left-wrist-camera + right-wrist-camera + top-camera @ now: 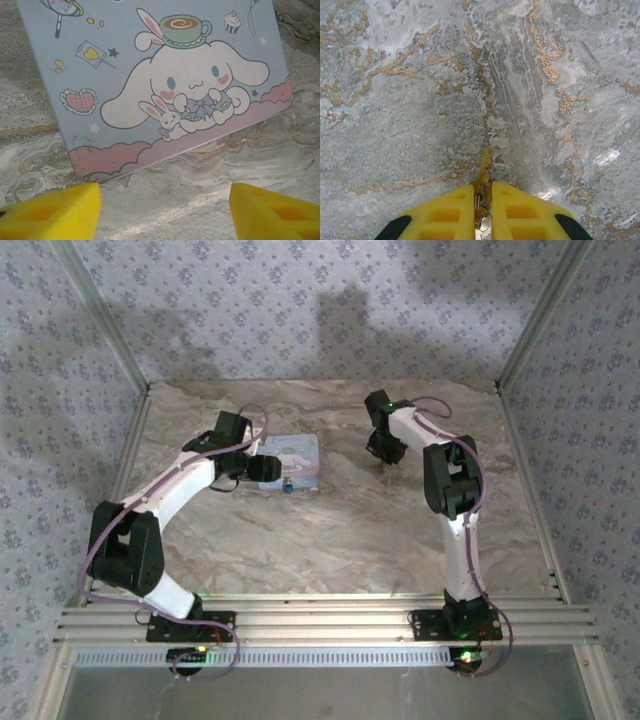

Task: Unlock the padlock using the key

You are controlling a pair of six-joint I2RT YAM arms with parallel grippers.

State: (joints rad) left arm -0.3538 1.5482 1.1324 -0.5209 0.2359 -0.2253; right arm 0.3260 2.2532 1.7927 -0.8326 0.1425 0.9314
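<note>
my right gripper (483,196) pinched on brass-coloured key (484,161), tip over marble table (405,100); my left gripper (164,214) wide, facing cartoon tin (165,65).

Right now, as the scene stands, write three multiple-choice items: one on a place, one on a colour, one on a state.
1. The padlock lies: A at the tin's near edge; B beside the right arm's base; C in a gripper.
2. The fingers are: A red; B yellow; C green.
3. The right gripper is: A wide open; B shut on the key; C shut on the tin.
Answers: A, the top view shows it there; B, both wrist views; B, the key sticks out between closed fingers.
</note>
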